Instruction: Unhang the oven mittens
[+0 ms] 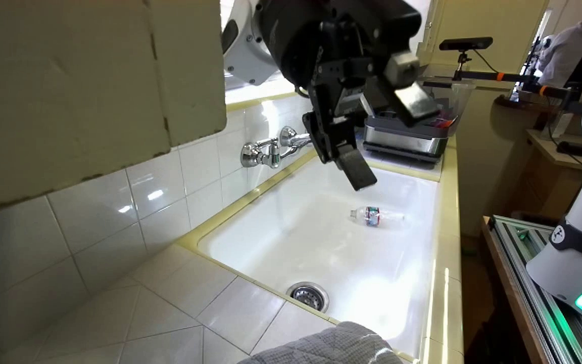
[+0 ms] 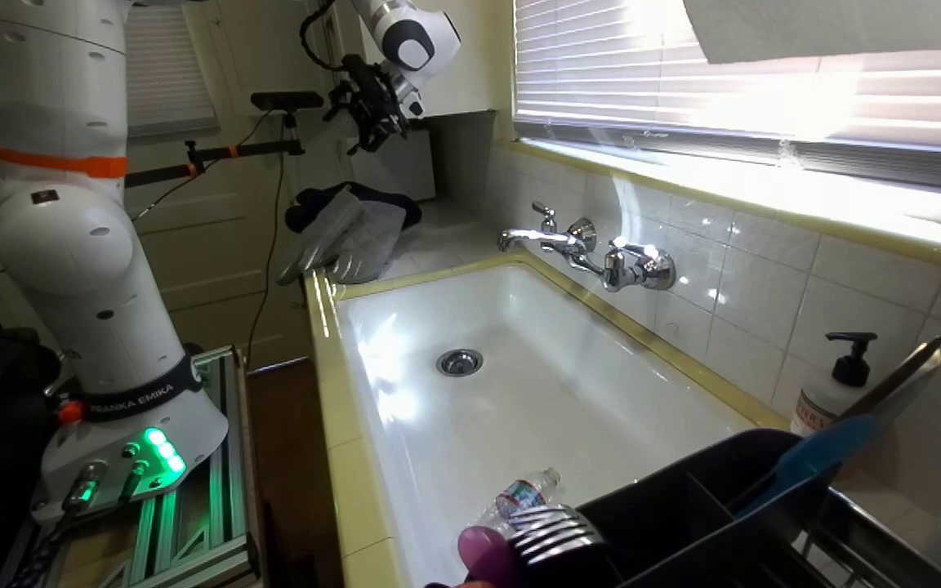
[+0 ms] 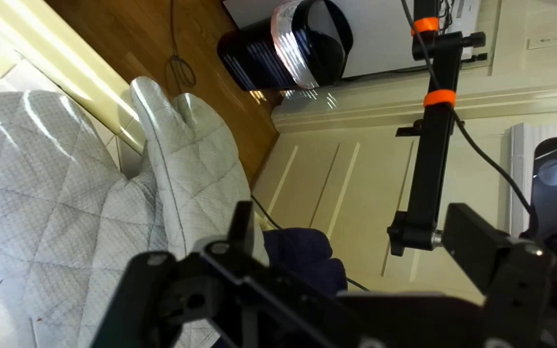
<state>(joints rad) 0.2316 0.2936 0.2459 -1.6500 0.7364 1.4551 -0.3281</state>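
Note:
Two light grey quilted oven mittens lie overlapped at the sink's end corner. In the wrist view the nearer mitten [image 3: 56, 208] rests over the tiled counter and the farther mitten [image 3: 201, 164] reaches past the yellow edge. The mittens [image 2: 368, 233] also show in an exterior view, their ends at the sink's corner; only a rounded end of a mitten [image 1: 326, 346] enters at the bottom of an exterior view. My gripper [image 3: 356, 234] is open, its fingers wide apart with nothing between them. In an exterior view the gripper [image 2: 374, 135] hangs above the mittens, apart from them.
Dark purple cloth [image 3: 302, 258] lies by the mittens. The white sink [image 2: 585, 392] holds a plastic bottle [image 1: 374, 216]. A chrome faucet [image 2: 552, 238] juts from the tiled wall. A cupboard [image 1: 84, 91] hangs overhead. A dish rack [image 1: 402, 139] and a camera on a bar [image 2: 287, 101] stand nearby.

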